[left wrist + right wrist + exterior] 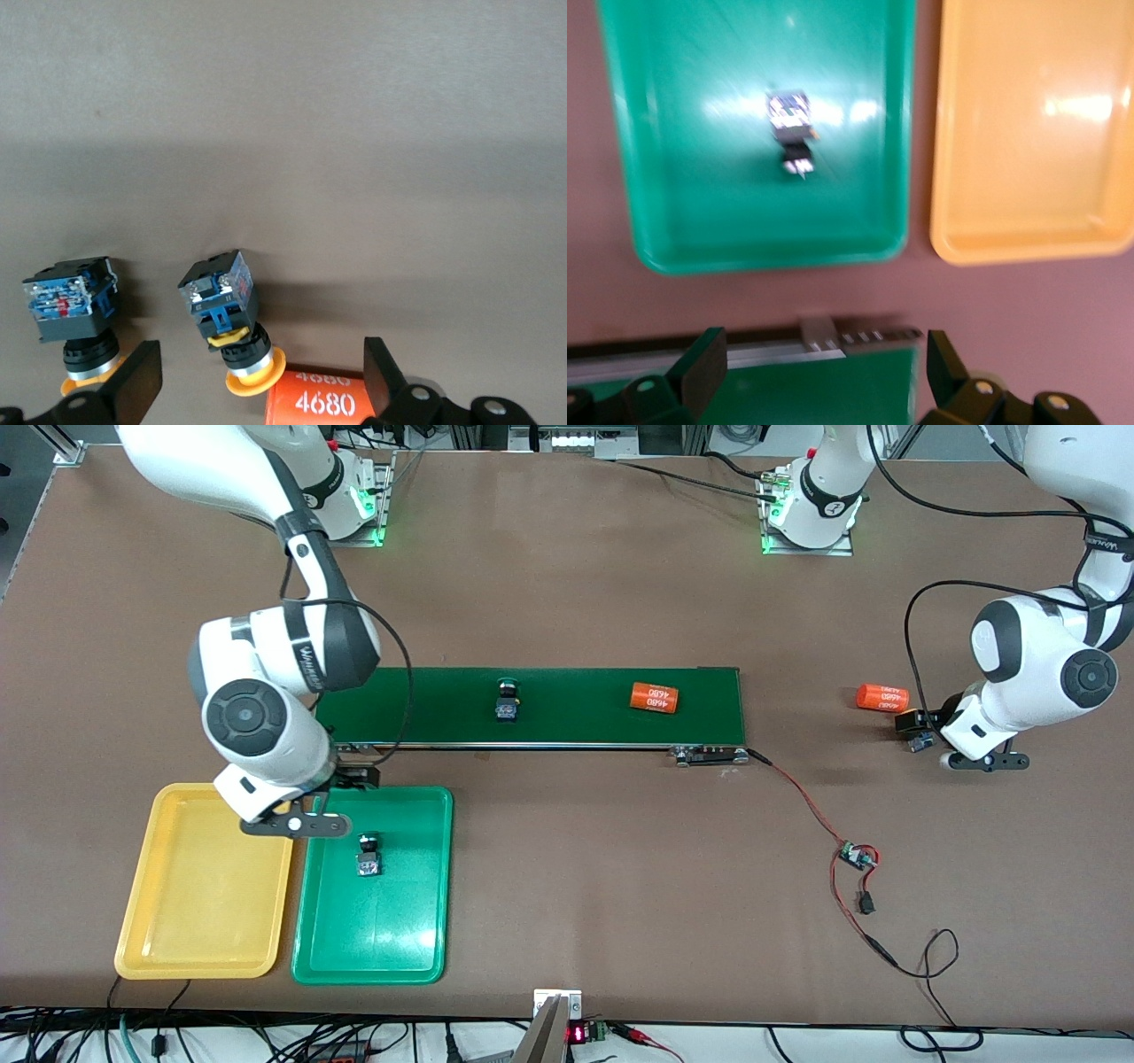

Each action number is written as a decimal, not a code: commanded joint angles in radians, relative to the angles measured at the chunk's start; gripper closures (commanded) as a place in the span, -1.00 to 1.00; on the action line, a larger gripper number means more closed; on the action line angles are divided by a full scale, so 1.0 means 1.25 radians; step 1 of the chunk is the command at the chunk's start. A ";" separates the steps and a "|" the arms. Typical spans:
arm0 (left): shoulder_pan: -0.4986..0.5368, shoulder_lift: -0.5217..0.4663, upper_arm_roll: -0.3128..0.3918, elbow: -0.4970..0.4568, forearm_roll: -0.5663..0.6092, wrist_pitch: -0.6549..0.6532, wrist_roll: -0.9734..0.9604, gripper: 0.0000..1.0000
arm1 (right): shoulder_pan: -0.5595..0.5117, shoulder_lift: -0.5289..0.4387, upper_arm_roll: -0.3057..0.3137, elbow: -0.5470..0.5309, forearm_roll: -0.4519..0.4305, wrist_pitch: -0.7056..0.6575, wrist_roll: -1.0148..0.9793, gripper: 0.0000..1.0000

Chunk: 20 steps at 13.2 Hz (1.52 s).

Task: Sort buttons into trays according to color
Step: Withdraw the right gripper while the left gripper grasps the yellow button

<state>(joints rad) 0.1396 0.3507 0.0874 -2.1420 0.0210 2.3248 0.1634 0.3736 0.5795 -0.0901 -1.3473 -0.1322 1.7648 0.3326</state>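
right gripper (306, 808) wide open over green tray (416, 948) edge nearest belt, empty, green button (368, 854) in the tray just beside it, left gripper (264, 390) open wide above a yellow button (229, 317)

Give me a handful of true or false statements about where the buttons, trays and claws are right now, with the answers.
1. One button lies in the green tray. True.
2. The yellow tray holds two buttons. False: it holds none.
3. A green-capped button sits on the conveyor belt. True.
4. The left claw grips an orange cylinder. False: it is open, above two yellow-capped buttons and the cylinder on the table.
5. The right claw is shut. False: it is open over the belt's end by the trays.
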 commanded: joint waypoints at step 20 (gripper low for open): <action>0.029 0.086 0.018 0.046 -0.005 0.003 0.034 0.72 | -0.167 -0.278 -0.039 -0.299 0.143 0.081 -0.280 -1.00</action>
<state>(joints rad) 0.1775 0.4672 0.1124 -2.1005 0.0210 2.3375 0.1645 0.1921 0.3753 -0.1849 -1.5058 0.0330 1.7763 -0.0059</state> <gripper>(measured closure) 0.674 0.000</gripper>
